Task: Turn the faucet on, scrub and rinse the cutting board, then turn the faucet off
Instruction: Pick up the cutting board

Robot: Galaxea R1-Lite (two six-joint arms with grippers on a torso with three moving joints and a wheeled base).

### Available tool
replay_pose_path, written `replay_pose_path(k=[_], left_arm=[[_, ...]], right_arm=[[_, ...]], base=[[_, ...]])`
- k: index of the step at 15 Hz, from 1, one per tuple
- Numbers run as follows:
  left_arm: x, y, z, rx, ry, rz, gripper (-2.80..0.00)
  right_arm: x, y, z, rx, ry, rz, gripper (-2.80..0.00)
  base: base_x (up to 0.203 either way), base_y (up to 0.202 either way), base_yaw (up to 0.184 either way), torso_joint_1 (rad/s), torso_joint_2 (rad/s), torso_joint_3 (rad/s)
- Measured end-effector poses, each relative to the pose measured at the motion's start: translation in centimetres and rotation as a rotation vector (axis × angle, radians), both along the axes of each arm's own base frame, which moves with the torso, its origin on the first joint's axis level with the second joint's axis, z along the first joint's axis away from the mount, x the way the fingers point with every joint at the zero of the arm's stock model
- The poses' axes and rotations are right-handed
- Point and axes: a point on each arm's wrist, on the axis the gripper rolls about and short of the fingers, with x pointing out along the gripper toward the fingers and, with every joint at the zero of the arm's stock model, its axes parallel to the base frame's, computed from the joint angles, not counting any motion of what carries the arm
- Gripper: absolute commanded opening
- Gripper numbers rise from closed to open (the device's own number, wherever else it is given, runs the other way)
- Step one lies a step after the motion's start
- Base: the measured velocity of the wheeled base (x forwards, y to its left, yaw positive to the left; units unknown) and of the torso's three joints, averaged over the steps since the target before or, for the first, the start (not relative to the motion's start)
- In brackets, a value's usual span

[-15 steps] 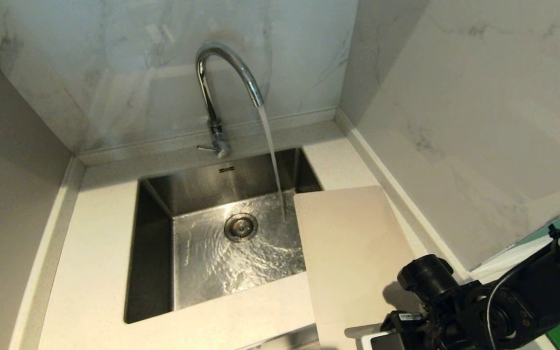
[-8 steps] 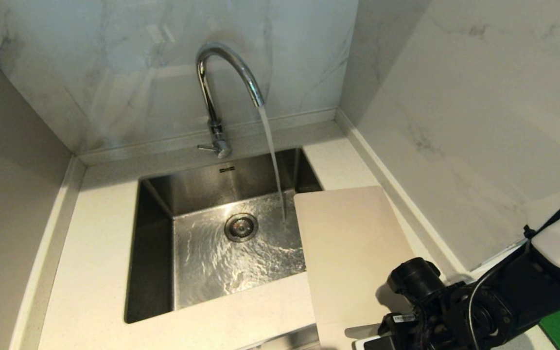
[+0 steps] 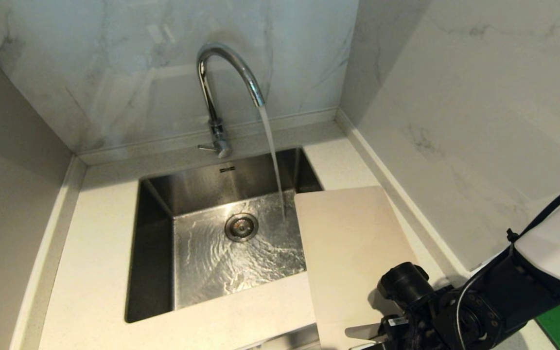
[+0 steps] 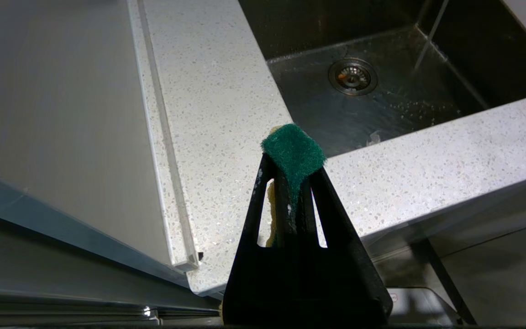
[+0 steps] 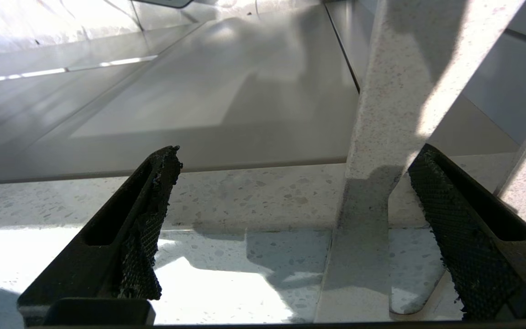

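Fingers of the right gripper (image 5: 286,228) stand wide at five o'clock, above the near end of the cutting board (image 3: 353,253). Thin, stiff and likely slick when wet, it lies on the table (image 3: 90,272), overhanging the sink (image 3: 153,253); that free edge suits gripping. Left gripper (image 4: 292,183) pinches a green scouring sponge (image 4: 294,153). At twelve o'clock the faucet (image 3: 221,73) runs; walls crowd the right.

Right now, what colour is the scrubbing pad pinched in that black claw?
Dark green scouring pad, clearest in the left wrist view.
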Motion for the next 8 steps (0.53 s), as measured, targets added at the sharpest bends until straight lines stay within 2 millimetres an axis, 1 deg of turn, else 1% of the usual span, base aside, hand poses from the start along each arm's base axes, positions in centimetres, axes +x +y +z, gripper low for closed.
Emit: replay_pose_path(k=[3, 6, 8], left_arm=[[0.0, 0.0, 0.0, 0.0, 0.0, 0.0, -2.8], [0.0, 0.0, 0.0, 0.0, 0.0, 0.0, -2.8], [0.0, 0.0, 0.0, 0.0, 0.0, -0.001, -2.8]], right_arm=[[-0.16, 0.41, -0.02, -0.001, -0.012, 0.013, 0.0], [0.25, 0.8, 0.04, 0.026, -0.088, 0.017, 0.0], [-0.07, 1.1, 0.07, 0.031, -0.093, 0.027, 0.0]], base=[[0.0, 0.0, 0.0, 0.0, 0.0, 0.0], [0.0, 0.0, 0.0, 0.0, 0.0, 0.0], [0.0, 0.0, 0.0, 0.0, 0.0, 0.0]])
